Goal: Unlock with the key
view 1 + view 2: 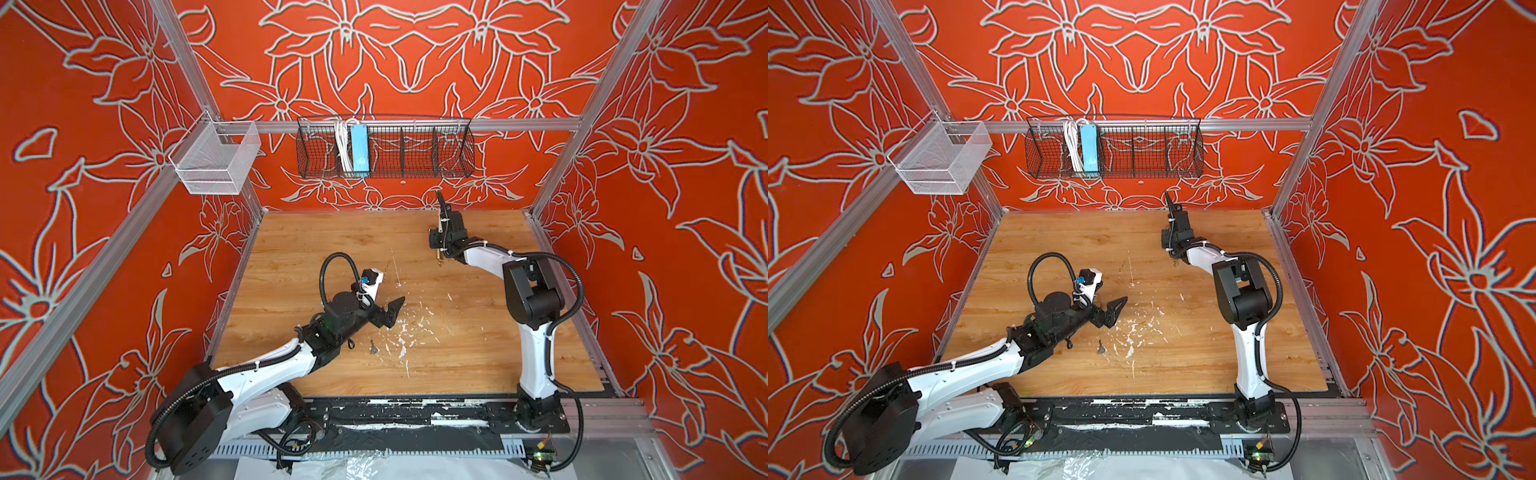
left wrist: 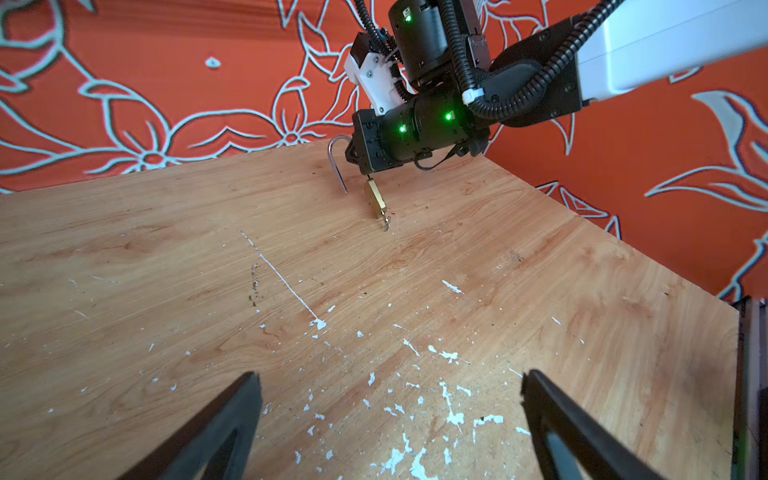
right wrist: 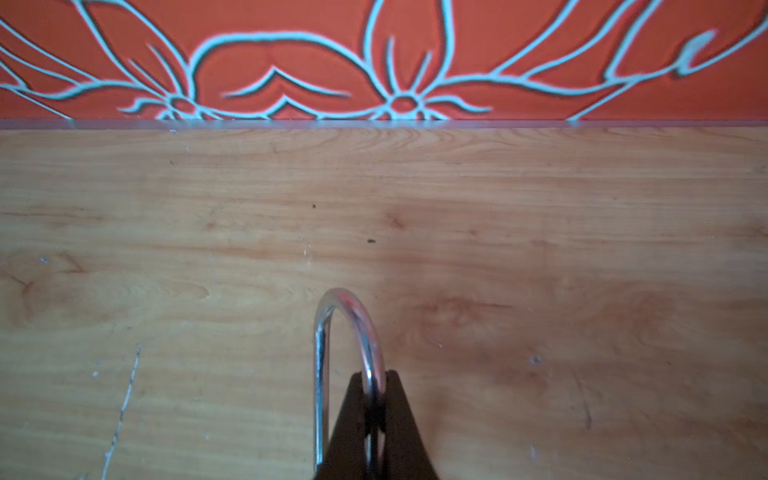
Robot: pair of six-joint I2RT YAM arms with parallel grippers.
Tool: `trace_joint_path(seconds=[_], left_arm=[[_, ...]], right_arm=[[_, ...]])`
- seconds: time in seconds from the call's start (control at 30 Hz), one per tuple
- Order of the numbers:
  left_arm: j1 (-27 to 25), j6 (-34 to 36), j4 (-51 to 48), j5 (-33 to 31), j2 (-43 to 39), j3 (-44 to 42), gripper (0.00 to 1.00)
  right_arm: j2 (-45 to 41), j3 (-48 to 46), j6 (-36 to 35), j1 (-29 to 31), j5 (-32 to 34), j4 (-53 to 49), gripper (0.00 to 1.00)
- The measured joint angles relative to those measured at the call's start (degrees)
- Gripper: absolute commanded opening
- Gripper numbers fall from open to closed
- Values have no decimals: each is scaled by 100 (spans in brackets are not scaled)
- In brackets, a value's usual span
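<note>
Right gripper (image 3: 374, 386) pinches the padlock (image 2: 375, 198) shackle (image 3: 353, 307); key (image 2: 386, 222) protrudes from padlock's bottom. Left gripper (image 2: 390, 376), spread and empty, sits well apart from padlock.

A lab test cell; aluminium frame (image 1: 519, 124), orange flower-print walls (image 1: 415, 62), scarred wooden tabletop (image 1: 332, 249), wire basket (image 1: 415, 154).

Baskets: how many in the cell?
2. A white mesh basket hangs at the left side; a black wire basket hangs along the back, holding a blue power strip. None looks hidden.
</note>
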Motion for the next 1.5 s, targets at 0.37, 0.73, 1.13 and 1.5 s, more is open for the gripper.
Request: trace_joint_path(seconds=[0.37, 0.73, 1.13, 1.5], left_arm=[[114, -118, 2, -160, 13, -7, 97], [225, -203, 46, -306, -20, -144, 97], [249, -232, 37, -457, -20, -144, 97], [249, -339, -81, -608, -116, -127, 97]], right_arm=[[1532, 1897, 457, -7, -1056, -529, 0], [3016, 4708, 870, -63, -1790, -2096, 0], [2959, 4586, 964, -120, -1943, -2441, 57], [468, 1217, 688, -120, -1668, -1467, 85]])
